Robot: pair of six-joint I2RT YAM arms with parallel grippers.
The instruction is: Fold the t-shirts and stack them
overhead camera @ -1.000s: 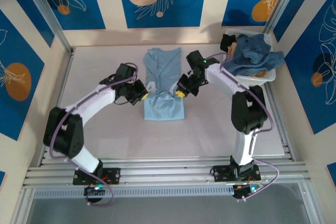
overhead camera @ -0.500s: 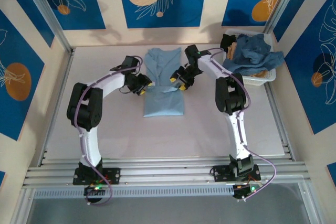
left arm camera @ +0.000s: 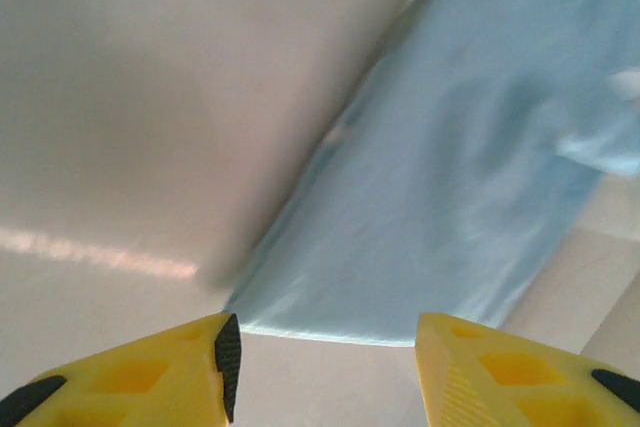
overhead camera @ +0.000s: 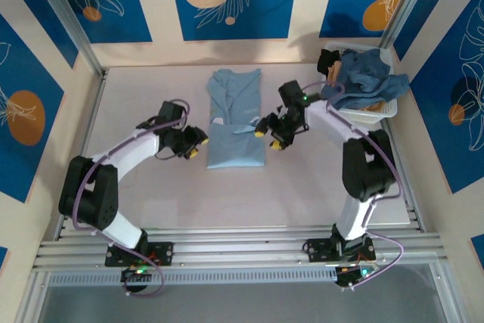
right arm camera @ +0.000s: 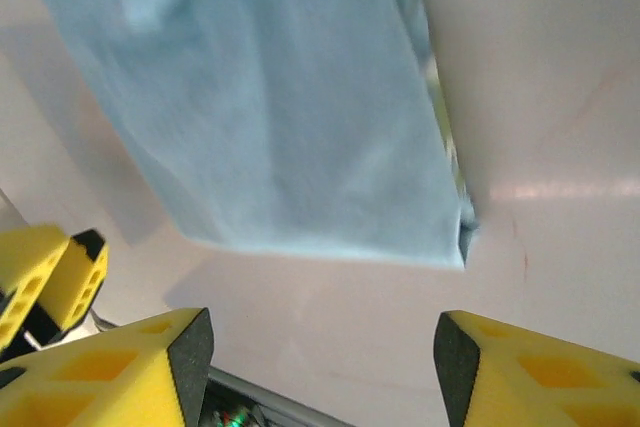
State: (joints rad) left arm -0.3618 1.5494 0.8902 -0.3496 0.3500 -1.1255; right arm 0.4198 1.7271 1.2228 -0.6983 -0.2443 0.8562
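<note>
Now fingers (left arm camera: 500, 372) apparently released t-shirt (overhead camera: 236, 145).

Pale grey table (overhead camera: 151, 187), flat and bare in front. Light blue t-shirt (overhead camera: 236, 145) lies mid-table toward the back, partly folded (lower part a neat rectangle). White basket (overhead camera: 376, 116) sits at the far right corner, well apart from it.

Pale-blue t-shirt (overhead camera: 236, 141) part-folded on table (overhead camera: 151, 194); left fingers (overhead camera: 193, 152), right fingers (overhead camera: 261, 132) at its sides; darker t-shirt (overhead camera: 364, 79) heaped in basket (overhead camera: 378, 113).
</note>
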